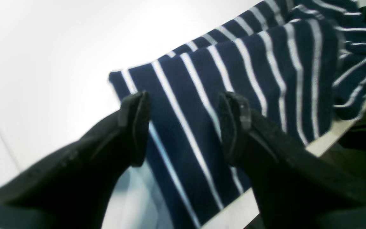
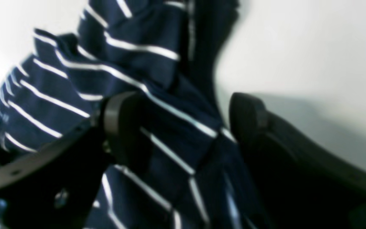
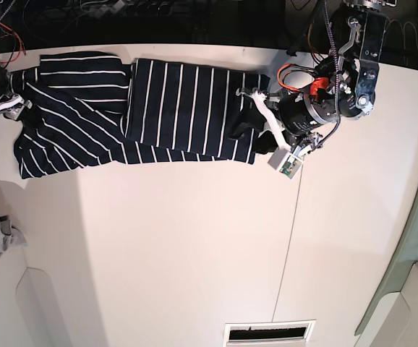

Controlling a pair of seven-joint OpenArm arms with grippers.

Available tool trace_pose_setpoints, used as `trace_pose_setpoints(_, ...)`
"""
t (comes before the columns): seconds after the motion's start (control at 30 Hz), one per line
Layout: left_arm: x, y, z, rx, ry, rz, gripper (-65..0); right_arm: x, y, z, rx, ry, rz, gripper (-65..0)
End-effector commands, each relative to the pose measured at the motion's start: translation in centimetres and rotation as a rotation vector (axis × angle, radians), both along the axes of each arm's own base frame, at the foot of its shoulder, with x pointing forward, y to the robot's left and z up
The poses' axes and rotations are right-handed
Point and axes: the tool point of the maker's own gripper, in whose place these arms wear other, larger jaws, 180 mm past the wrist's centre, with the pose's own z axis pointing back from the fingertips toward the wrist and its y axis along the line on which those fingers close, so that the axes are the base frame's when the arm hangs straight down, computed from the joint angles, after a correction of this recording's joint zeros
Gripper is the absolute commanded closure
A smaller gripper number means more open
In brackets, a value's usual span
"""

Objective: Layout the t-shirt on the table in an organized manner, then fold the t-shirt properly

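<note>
Here you have the counter carrying the t-shirt stretched lengthwise along its far edge, flat at the end nearer the left arm and bunched toward the right arm, which suggests the layout step is not yet finished. Note that the left pincer stands with its jaws apart over the flat striped end, clamping nothing, probably placed to take the hem. The right pincer is likewise spread wide, straddling a rumpled fold of fabric without closing on it.
</note>
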Motion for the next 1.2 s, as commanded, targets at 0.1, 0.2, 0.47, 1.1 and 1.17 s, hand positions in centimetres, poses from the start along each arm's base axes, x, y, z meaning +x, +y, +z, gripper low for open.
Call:
trace_pose_setpoints(0.1,0.8,0.9,1.0,0.004,-0.040,0.011,-36.3,1.2,1.4,0.4,0.002,-0.020,0.056,-43.2)
trace_pose_setpoints(0.2,1.1,2.4,1.0,0.020,-0.039,0.047,-36.3,1.0,3.1,-0.4,0.006,0.005,0.113,-43.2)
trace_pose_setpoints(0.47,1.5,7.1,1.4,0.031,-0.030,0.158,-36.3,0.8,4.2,-1.0,0.001,0.027,0.154,-42.9)
trace_pose_setpoints(1.1,-2.9,8.1,-2.5,0.035,0.091,0.177,-36.3,1.2,1.1,0.2,-0.137,0.025,0.181,0.0)
trace_pose_setpoints(1.17,-3.2,7.6,-3.4,0.002,0.110,0.200,-36.3,1.7,0.4,1.5,-0.125,0.002,0.166,0.0)
